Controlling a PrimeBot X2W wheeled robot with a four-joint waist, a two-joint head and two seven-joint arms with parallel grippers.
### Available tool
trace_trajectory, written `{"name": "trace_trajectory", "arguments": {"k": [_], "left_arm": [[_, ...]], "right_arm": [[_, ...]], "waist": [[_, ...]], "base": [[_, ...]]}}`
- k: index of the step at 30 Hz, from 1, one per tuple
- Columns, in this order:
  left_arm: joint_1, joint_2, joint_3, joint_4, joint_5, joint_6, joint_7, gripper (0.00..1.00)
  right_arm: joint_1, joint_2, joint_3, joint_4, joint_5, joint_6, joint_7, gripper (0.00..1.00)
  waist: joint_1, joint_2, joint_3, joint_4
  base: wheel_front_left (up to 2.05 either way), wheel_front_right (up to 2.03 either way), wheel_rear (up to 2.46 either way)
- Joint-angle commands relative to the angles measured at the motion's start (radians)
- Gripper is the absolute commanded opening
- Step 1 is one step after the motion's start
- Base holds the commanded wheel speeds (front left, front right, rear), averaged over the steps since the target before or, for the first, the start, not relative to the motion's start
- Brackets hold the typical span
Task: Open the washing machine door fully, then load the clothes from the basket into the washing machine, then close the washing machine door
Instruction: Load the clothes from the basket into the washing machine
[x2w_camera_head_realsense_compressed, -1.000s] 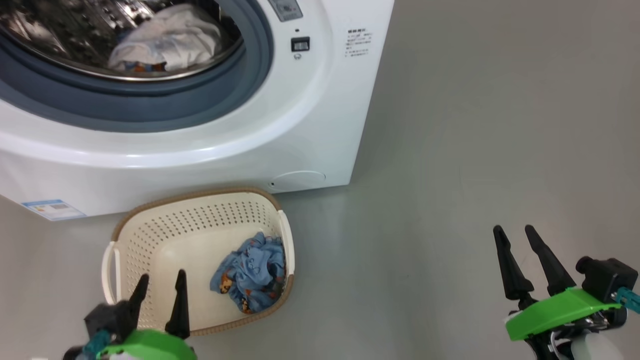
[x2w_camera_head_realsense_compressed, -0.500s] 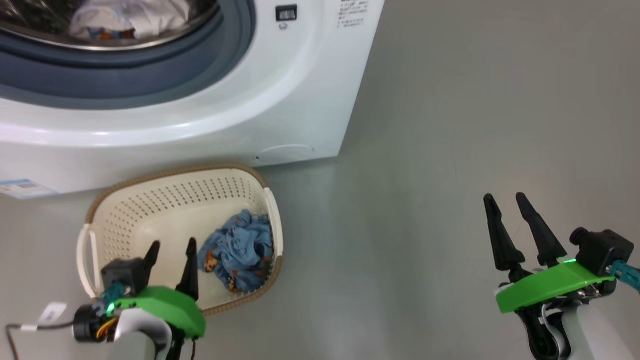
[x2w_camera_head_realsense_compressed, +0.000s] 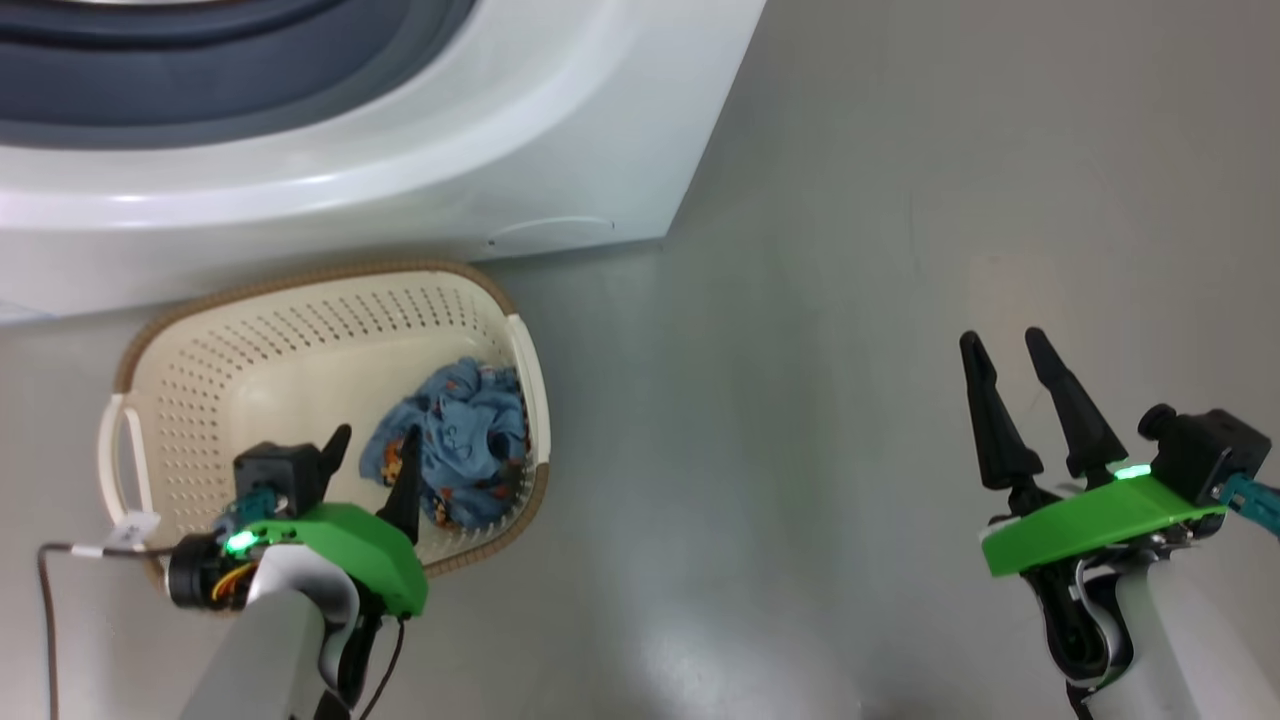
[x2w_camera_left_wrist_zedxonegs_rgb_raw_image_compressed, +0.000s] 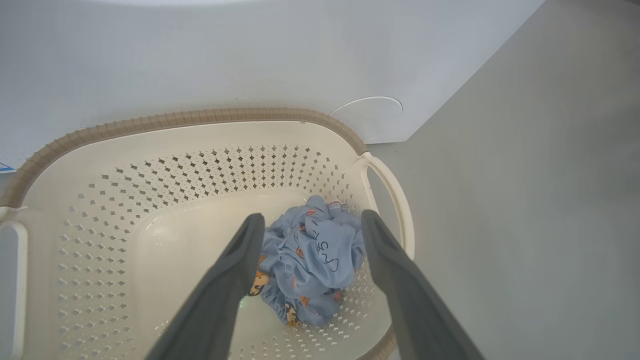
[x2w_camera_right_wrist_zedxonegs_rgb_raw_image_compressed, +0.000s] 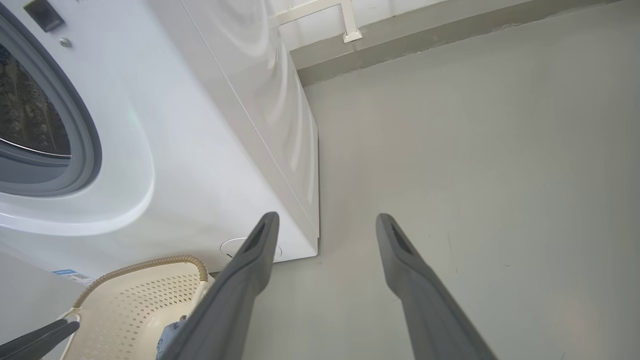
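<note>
The blue garment with orange prints (x2w_camera_head_realsense_compressed: 455, 430) lies crumpled at the right end of the cream basket (x2w_camera_head_realsense_compressed: 300, 310), which stands on the floor against the white washing machine (x2w_camera_head_realsense_compressed: 560, 130). My left gripper (x2w_camera_head_realsense_compressed: 378, 432) hangs open over the basket. In the left wrist view its fingers (x2w_camera_left_wrist_zedxonegs_rgb_raw_image_compressed: 235, 270) straddle the garment (x2w_camera_left_wrist_zedxonegs_rgb_raw_image_compressed: 310, 260) from above, apart from it. My right gripper (x2w_camera_head_realsense_compressed: 1000, 337) is open and empty over bare floor far to the right. The washing machine door is out of view. The right wrist view shows the drum opening (x2w_camera_right_wrist_zedxonegs_rgb_raw_image_compressed: 25, 115) uncovered.
The grey-blue gasket (x2w_camera_head_realsense_compressed: 200, 90) shows at the top edge of the head view. A round cap (x2w_camera_left_wrist_zedxonegs_rgb_raw_image_compressed: 370, 112) sits low on the machine front, just behind the basket rim (x2w_camera_left_wrist_zedxonegs_rgb_raw_image_compressed: 175, 119). Grey floor (x2w_camera_head_realsense_compressed: 850, 250) stretches right of the machine to a wall base (x2w_camera_right_wrist_zedxonegs_rgb_raw_image_compressed: 400, 45).
The head camera has tilted down, so the drum has slid out of the picture. My left gripper has moved forward over the basket, closer to the blue garment. Both grippers stay open.
</note>
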Motion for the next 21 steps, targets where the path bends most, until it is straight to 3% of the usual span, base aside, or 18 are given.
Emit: {"name": "trace_trajectory", "arguments": {"k": [1,21], "left_arm": [[-0.02,0.028,0.011,0.007,-0.019,-0.001,-0.007,1.0],[-0.189,0.061,-0.199,0.21,-0.167,-0.001,-0.007,1.0]], "right_arm": [[-0.007,-0.004,0.018,-0.024,0.006,0.002,-0.012,1.0],[-0.065,0.003,0.016,-0.041,0.01,0.002,-0.012,1.0]], "waist": [[0.0,0.0,0.032,-0.001],[0.0,0.0,0.167,-0.032]], "base": [[0.0,0.0,0.0],[0.0,0.0,0.0]]}}
